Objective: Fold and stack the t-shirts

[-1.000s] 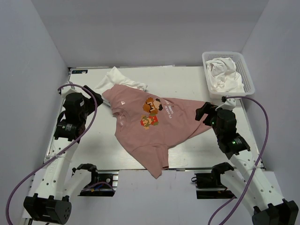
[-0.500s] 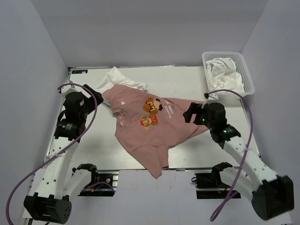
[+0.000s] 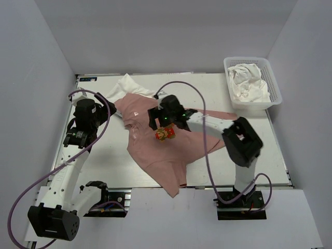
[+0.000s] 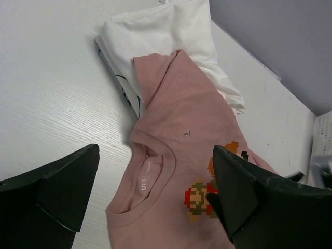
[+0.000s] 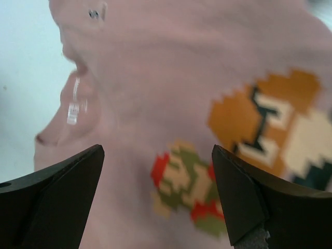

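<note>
A dusty-pink t-shirt (image 3: 171, 150) with a pixel-art print (image 3: 165, 134) lies spread on the table, collar toward the left. Its upper left corner overlaps a folded white t-shirt (image 3: 128, 85). My right gripper (image 3: 154, 119) reaches across the pink t-shirt (image 5: 171, 52) and hangs open just above the print (image 5: 187, 189), beside the collar, holding nothing. My left gripper (image 3: 110, 110) stands open left of the collar. In its wrist view the gripper (image 4: 155, 149) frames the pink t-shirt (image 4: 176, 104) and the white t-shirt (image 4: 171, 31).
A white mesh basket (image 3: 276, 89) at the back right holds crumpled white t-shirts (image 3: 248, 85). The right arm's cable (image 3: 202, 93) arcs over the table. Grey walls close in on three sides. The pink t-shirt's sleeve hangs over the near table edge (image 3: 218, 187).
The right arm has swung from the table's right side leftward across the pink t-shirt, ending over the print near the collar. The left arm has barely moved. Both grippers stay open.
</note>
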`<control>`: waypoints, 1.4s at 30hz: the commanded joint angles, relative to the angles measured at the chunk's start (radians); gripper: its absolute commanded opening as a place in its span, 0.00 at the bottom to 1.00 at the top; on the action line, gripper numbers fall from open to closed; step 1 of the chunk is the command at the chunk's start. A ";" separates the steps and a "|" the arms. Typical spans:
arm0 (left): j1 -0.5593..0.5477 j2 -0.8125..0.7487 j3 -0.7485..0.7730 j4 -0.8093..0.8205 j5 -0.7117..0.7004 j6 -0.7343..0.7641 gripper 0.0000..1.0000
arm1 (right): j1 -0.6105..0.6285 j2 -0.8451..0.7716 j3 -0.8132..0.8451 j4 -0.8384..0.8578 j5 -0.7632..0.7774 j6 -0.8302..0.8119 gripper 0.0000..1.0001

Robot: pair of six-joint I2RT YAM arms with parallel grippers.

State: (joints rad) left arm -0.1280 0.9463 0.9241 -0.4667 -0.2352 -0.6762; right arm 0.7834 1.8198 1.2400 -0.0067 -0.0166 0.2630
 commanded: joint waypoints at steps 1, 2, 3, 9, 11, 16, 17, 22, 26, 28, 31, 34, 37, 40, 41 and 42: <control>0.004 -0.011 -0.007 0.003 -0.012 0.004 1.00 | 0.040 0.159 0.168 -0.091 0.043 -0.076 0.90; 0.004 -0.011 -0.007 0.003 -0.012 0.004 1.00 | 0.042 0.198 0.180 -0.091 0.049 -0.076 0.90; 0.004 -0.001 -0.007 0.003 -0.012 0.004 1.00 | 0.043 0.223 0.193 -0.087 0.055 -0.065 0.90; 0.004 0.046 0.016 -0.016 0.008 0.004 1.00 | 0.028 0.231 0.113 -0.085 0.121 -0.036 0.90; 0.004 0.046 0.025 -0.016 0.017 0.015 1.00 | 0.014 0.214 0.029 -0.090 0.136 -0.036 0.90; -0.005 0.066 0.025 0.002 0.057 0.038 1.00 | -0.021 0.086 -0.205 -0.076 0.196 0.021 0.90; -0.005 0.066 0.025 0.002 0.057 0.038 1.00 | -0.033 0.017 -0.267 -0.076 0.222 0.056 0.90; -0.005 0.130 0.045 0.011 0.114 0.101 1.00 | -0.111 -0.146 -0.479 -0.171 0.312 0.201 0.90; -0.015 0.229 0.079 0.062 0.270 0.173 1.00 | -0.165 -0.299 -0.565 -0.317 0.362 0.324 0.90; -0.027 0.297 0.111 0.071 0.316 0.194 1.00 | -0.190 -0.354 -0.583 -0.421 0.453 0.375 0.90; -0.038 0.365 0.153 0.108 0.361 0.236 1.00 | -0.226 -0.456 -0.593 -0.485 0.501 0.390 0.90; -0.082 0.460 0.222 0.122 0.398 0.312 1.00 | -0.242 -0.554 -0.580 -0.464 0.485 0.316 0.90; -0.131 0.549 0.286 0.112 0.398 0.378 1.00 | -0.239 -0.649 -0.596 -0.317 0.342 0.199 0.90; -0.186 0.621 0.357 0.080 0.407 0.490 1.00 | -0.237 -0.721 -0.634 -0.156 0.114 0.144 0.90; -0.202 0.676 0.381 0.062 0.390 0.538 1.00 | -0.236 -0.737 -0.639 -0.133 0.066 0.134 0.90; -0.232 0.706 0.428 0.024 0.349 0.565 1.00 | -0.237 -0.738 -0.640 -0.103 0.044 0.128 0.90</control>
State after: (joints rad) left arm -0.3065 1.5982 1.2640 -0.3908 0.1272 -0.2573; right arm 0.5434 1.1080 0.6243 -0.2623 0.2062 0.4709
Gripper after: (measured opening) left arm 0.997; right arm 0.902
